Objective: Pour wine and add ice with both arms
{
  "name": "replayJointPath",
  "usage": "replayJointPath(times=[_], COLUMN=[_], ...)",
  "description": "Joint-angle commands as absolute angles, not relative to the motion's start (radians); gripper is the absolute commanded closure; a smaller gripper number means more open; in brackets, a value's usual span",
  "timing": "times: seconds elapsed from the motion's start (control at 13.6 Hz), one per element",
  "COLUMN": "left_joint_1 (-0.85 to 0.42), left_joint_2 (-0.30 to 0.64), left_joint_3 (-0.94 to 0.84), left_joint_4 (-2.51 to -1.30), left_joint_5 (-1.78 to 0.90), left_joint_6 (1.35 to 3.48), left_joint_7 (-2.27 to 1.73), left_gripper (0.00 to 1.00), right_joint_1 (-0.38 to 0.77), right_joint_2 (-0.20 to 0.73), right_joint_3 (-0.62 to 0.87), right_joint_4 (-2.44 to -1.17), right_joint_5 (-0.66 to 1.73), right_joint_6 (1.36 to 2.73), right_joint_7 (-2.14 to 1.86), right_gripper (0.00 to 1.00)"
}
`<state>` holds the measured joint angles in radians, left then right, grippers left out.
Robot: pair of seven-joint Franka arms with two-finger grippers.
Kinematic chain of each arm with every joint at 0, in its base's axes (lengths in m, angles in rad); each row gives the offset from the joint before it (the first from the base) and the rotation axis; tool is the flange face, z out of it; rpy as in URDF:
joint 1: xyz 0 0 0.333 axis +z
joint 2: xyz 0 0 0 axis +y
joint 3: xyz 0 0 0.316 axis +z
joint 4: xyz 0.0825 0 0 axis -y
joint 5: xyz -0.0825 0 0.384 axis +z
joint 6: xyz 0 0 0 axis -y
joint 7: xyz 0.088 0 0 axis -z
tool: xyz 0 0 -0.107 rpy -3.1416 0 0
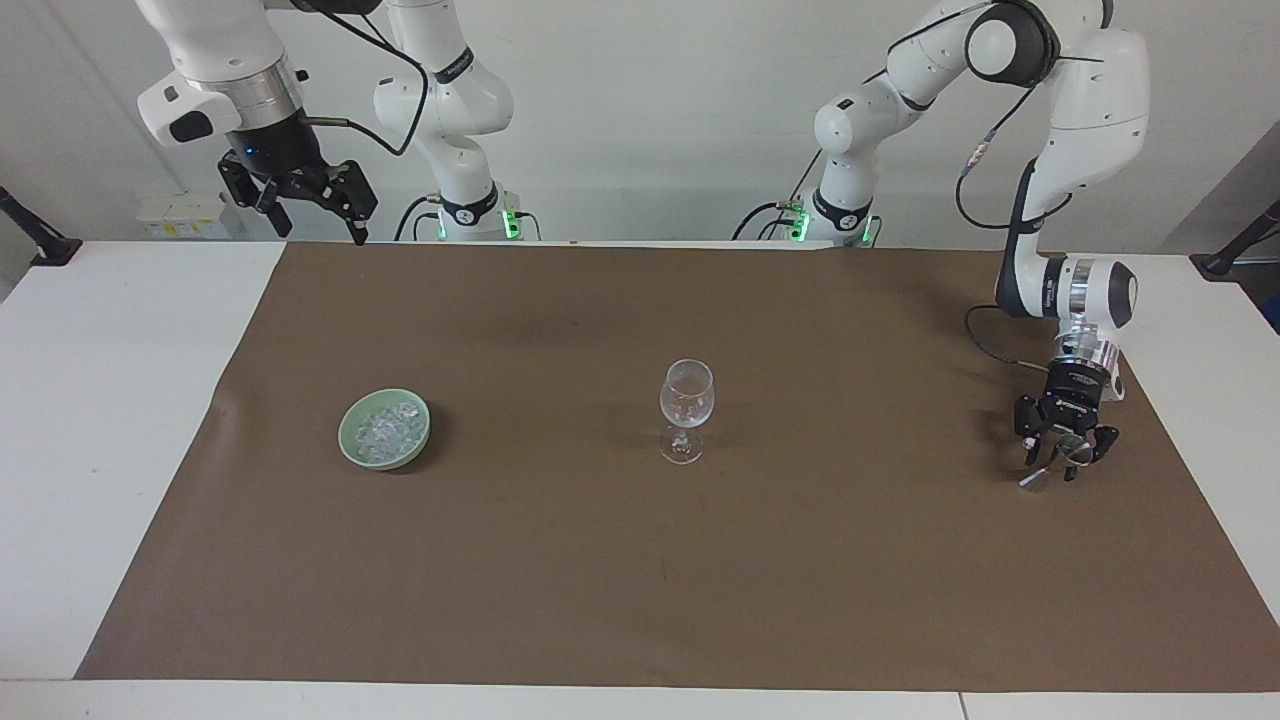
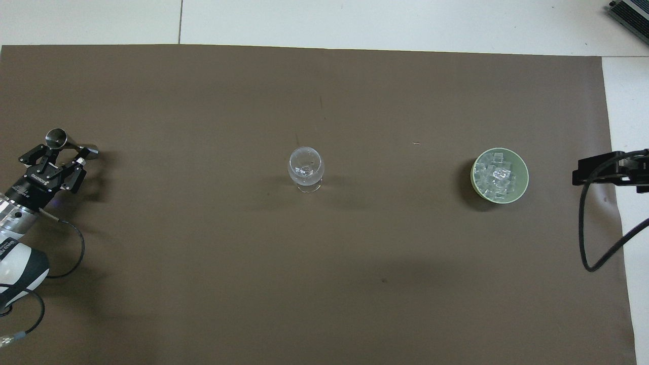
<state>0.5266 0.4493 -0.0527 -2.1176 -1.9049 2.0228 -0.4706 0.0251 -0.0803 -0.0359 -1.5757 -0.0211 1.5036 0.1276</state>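
Left tool (image 1: 1059, 466) clenched on jigger (image 2: 70, 145); right tool (image 1: 320, 215) released, well apart from ice (image 1: 388, 428).

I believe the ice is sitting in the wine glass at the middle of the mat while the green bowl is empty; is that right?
Not quite: the ice lies in the green bowl, toward the right arm's end of the mat. The wine glass does stand at the middle of the mat, but no ice shows in it. The overhead view shows this best.

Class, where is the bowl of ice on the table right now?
The green bowl holding the ice sits on the brown mat toward the right arm's end of the table, beside the wine glass.
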Motion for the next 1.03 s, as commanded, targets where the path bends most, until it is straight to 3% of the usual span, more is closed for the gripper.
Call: replayJointPath(times=[0.0, 0.96], left_joint_1=[0.512, 0.511], left_joint_2=[0.454, 0.456], left_joint_3=[-0.041, -0.043], left_joint_4=[-2.121, -2.125], left_joint_5=[-1.942, -1.959], left_joint_6=[2.020, 2.028], left_joint_7=[-0.457, -0.457], left_gripper=[0.45, 0.53], right_joint_1=[0.029, 0.028], right_joint_2=[-0.094, -0.094], right_joint_3=[-0.038, -0.038], right_joint_4=[-1.586, -1.586], right_joint_5=[-0.018, -0.018], right_joint_6=[1.494, 1.494], right_joint_7=[0.121, 0.121], right_gripper=[0.00, 0.00])
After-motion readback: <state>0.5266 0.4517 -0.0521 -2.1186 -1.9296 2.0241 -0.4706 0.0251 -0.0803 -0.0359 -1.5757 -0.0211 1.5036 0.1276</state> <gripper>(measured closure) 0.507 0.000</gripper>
